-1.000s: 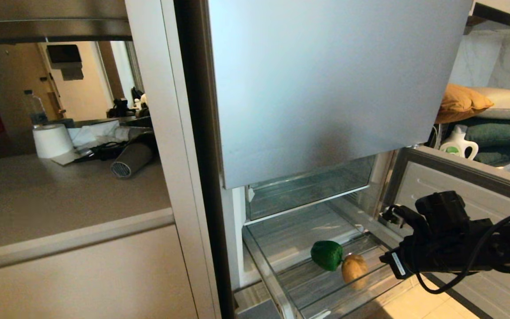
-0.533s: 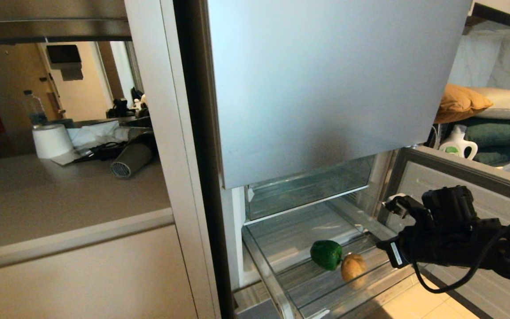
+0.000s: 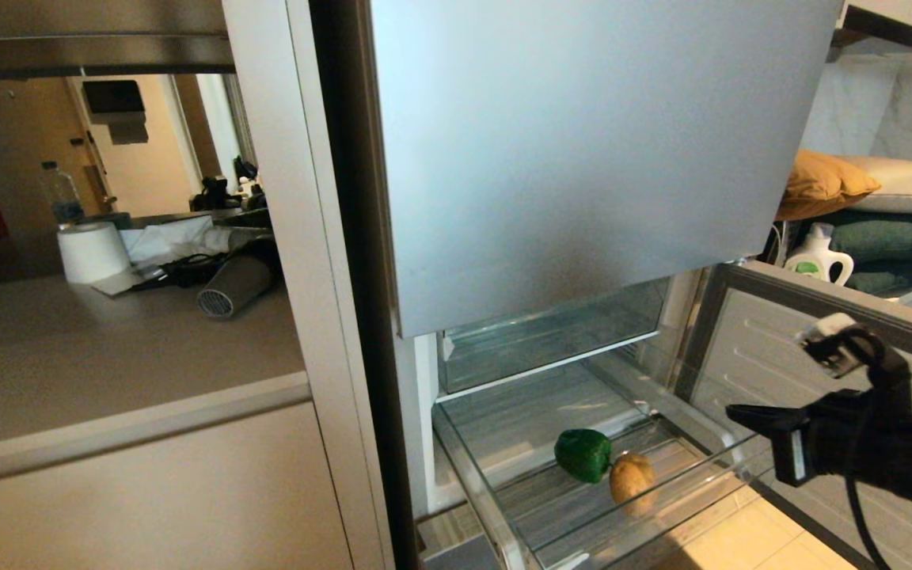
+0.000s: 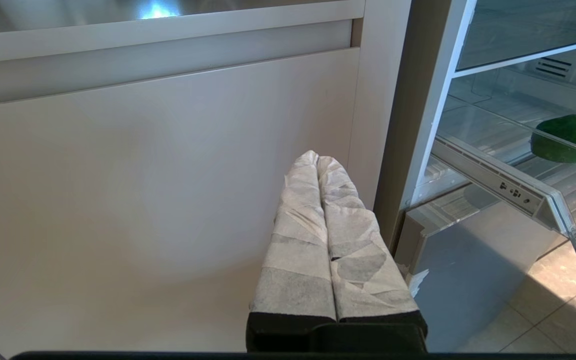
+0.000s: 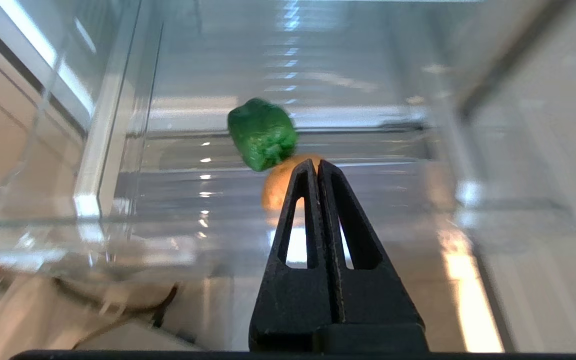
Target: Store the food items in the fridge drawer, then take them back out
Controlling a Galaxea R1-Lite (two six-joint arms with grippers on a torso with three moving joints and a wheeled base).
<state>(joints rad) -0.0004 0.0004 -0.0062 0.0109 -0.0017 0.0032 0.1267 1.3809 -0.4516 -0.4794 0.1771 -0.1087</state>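
Inside fridge drawer (image 3: pixel 503 507): green pepper (image 3: pixel 583 455) touching tan potato (image 3: pixel 632 478).
Right tool (image 5: pixel 316 167): pressed together, empty, outside clear front wall.
Left tool (image 4: pixel 318 160): together, parked beside cabinet.
Risk: striking front wall, jolting food.

The right gripper (image 5: pixel 316 167) is fitted with two matte black, tapered fingers, each pierced by a long triangular slot. The right arm (image 3: pixel 883 451) is housed in black casing, along which black cables are looped; a white label is fixed near its front end and a pale connector is seen on top. The left gripper (image 4: pixel 317 159) is formed of black fingers wrapped in creased white tape.
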